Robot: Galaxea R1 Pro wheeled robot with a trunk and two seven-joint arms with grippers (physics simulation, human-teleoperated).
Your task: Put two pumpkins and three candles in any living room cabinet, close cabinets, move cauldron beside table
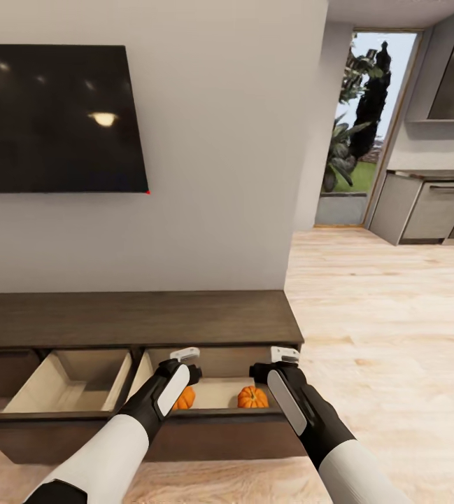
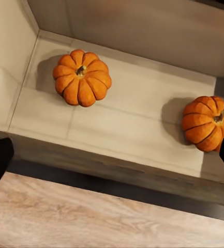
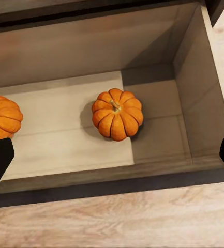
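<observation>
- Left gripper (image 1: 185, 355) hovers over the open drawer (image 1: 213, 413) of the cabinet (image 1: 136, 318), fingers apart, holding nothing.
- Right gripper (image 1: 282, 357) hovers alongside at 3 o'clock, also spread and empty.
- Both pumpkins (image 2: 81, 77) (image 3: 117, 114) rest on the drawer floor, well apart.
- Drawer front lies at 6 o'clock from both grippers, long axis crosswise; either arm is equally near for pushing it closed.
- Candles remain outstanding.

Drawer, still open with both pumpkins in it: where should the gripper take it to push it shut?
Judging by its handle-less front, press flat on the drawer's front edge from the robot's side, near the middle. Both pumpkins sit clear of it.
</observation>
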